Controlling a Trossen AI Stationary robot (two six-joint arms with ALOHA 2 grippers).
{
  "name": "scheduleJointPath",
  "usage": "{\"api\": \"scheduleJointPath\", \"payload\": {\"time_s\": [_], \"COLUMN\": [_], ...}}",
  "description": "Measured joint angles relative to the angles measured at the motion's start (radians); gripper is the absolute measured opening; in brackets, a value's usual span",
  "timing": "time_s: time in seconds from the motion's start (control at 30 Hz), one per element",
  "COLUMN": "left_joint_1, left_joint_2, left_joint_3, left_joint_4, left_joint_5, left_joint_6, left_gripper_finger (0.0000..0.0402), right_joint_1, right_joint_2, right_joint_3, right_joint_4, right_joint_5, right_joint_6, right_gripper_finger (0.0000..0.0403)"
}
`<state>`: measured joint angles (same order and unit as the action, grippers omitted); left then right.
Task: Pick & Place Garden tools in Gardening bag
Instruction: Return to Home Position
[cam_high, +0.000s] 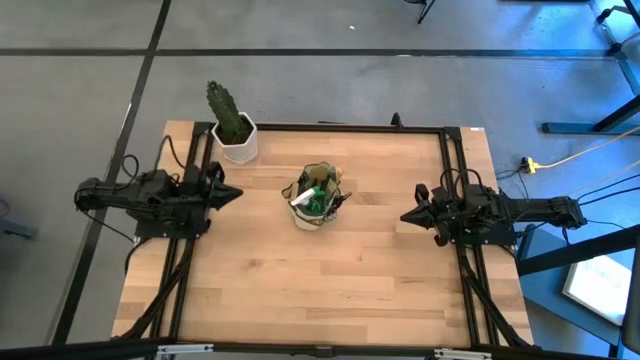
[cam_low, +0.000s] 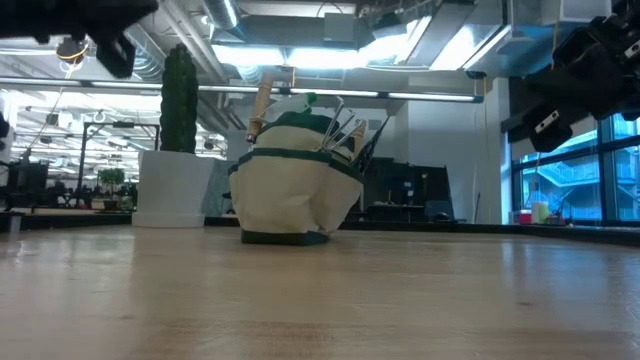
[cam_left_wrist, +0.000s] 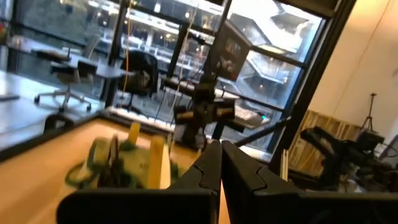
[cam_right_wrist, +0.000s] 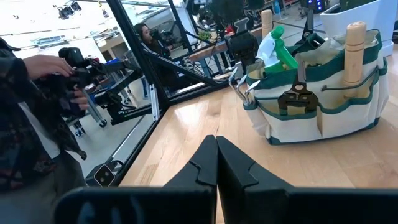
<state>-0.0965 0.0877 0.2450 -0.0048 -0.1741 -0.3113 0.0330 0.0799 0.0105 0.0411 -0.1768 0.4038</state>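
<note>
The left gripper (cam_high: 236, 193) hangs above the left edge of the wooden table (cam_high: 300, 290), its fingers pressed together to a point. It aims straight across at the gardening bag (cam_high: 315, 197), and its arm is folded back level behind it, well above the boards. A cactus in a white pot (cam_high: 232, 125) stands at the far edge, beyond this gripper and clear of it. The bag stands upright near the table's middle, between the two grippers and touching neither. The garden tools are in it or in its outer pockets, with a wooden handle (cam_right_wrist: 354, 43), a green item (cam_right_wrist: 283, 53) and dark shears (cam_right_wrist: 298, 93) standing roughly upright. The right gripper (cam_high: 403, 217) mirrors the left from the right edge, jaws together, pointing back at the bag, arm drawn in and level. The left tip looks slightly nearer the bag. With nothing held and the tools bagged, I judge that any parking move leads away from the bag.
</note>
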Motion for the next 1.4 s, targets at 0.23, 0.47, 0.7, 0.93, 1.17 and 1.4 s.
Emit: {"api": "scheduleJointPath", "payload": {"time_s": [0.23, 0.47, 0.7, 0.93, 1.17, 1.4], "left_joint_1": [-0.021, -0.035, -0.035, -0.035, -0.035, -0.027], "left_joint_2": [-0.068, -0.087, -0.088, -0.085, -0.085, -0.035], "left_joint_3": [-0.107, -0.161, -0.196, -0.236, -0.236, -0.236], "left_joint_4": [0.05, 0.057, 0.08, 0.095, 0.078, 0.049], "left_joint_5": [-0.002, -0.007, -0.007, -0.006, -0.04, -0.032], "left_joint_6": [-0.019, -0.027, -0.03, -0.06, 0.078, 0.255], "left_gripper_finger": [0.0002, 0.0003, 0.0003, 0.0003, 0.0003, 0.0003], "right_joint_1": [0.0, 0.0, 0.0, 0.0, 0.0, 0.0], "right_joint_2": [0.0, 0.0, 0.0, 0.0, 0.0, 0.0], "right_joint_3": [0.0, 0.0, 0.0, 0.0, 0.0, 0.0], "right_joint_4": [0.0, 0.0, 0.0, 0.0, 0.0, 0.0], "right_joint_5": [0.0, 0.0, 0.0, 0.0, 0.0, 0.0], "right_joint_6": [0.0, 0.0, 0.0, 0.0, 0.0, 0.0], "right_gripper_finger": [0.0001, 0.0001, 0.0001, 0.0001, 0.0001, 0.0001]}}
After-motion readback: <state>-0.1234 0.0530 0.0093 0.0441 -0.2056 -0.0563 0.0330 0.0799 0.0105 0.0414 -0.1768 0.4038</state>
